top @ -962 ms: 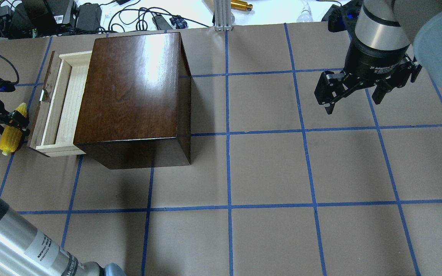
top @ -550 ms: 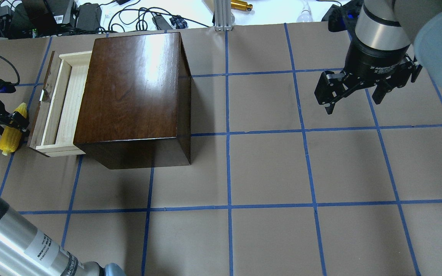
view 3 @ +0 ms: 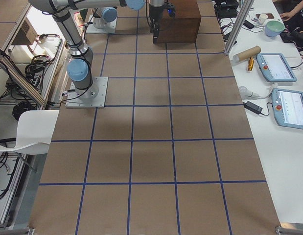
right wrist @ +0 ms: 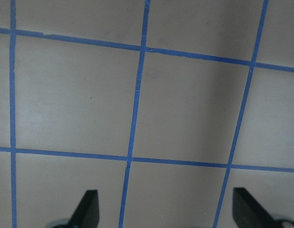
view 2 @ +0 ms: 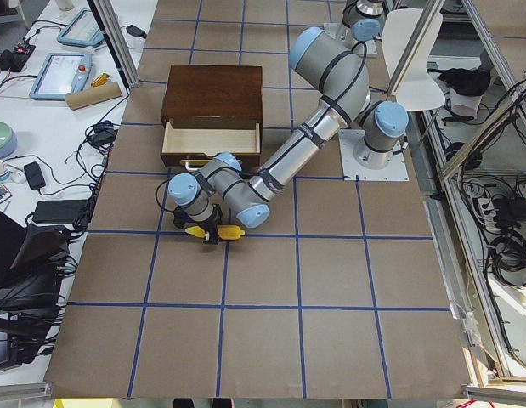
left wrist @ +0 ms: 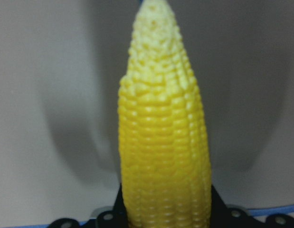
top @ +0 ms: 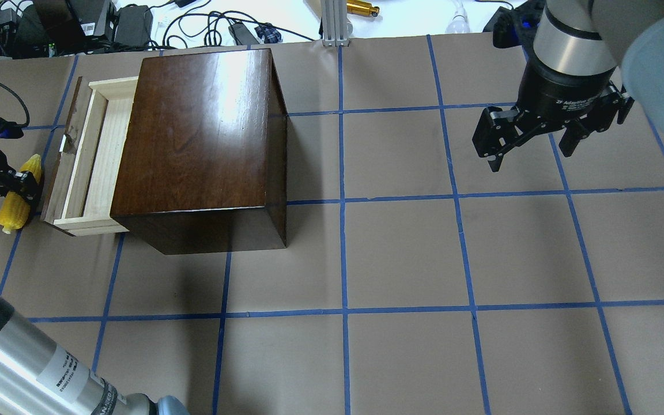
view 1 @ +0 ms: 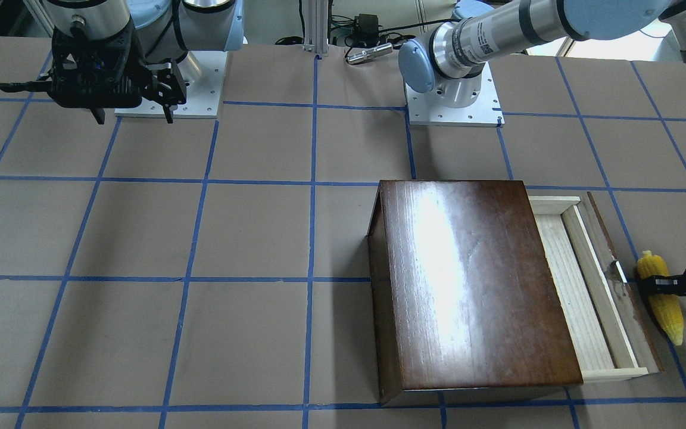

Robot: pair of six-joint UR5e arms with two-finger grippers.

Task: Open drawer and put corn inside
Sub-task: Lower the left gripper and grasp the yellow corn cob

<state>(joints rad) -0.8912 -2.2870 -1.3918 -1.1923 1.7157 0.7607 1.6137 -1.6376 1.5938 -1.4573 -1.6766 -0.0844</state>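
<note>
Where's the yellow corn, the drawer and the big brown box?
corn (top: 11, 208): overhead view, on its yellow kernels.
drawer (top: 104, 155): overhead view, on its pale wooden floor.
box (top: 199, 132): overhead view, on its shiny top.

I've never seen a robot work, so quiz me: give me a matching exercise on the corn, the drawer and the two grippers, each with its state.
1 corn
2 drawer
3 left gripper
4 right gripper

a open over bare table
b pulled partly out
c yellow, beside the drawer front
d closing around the corn

Pairs: 1-c, 2-b, 3-d, 4-a
</note>
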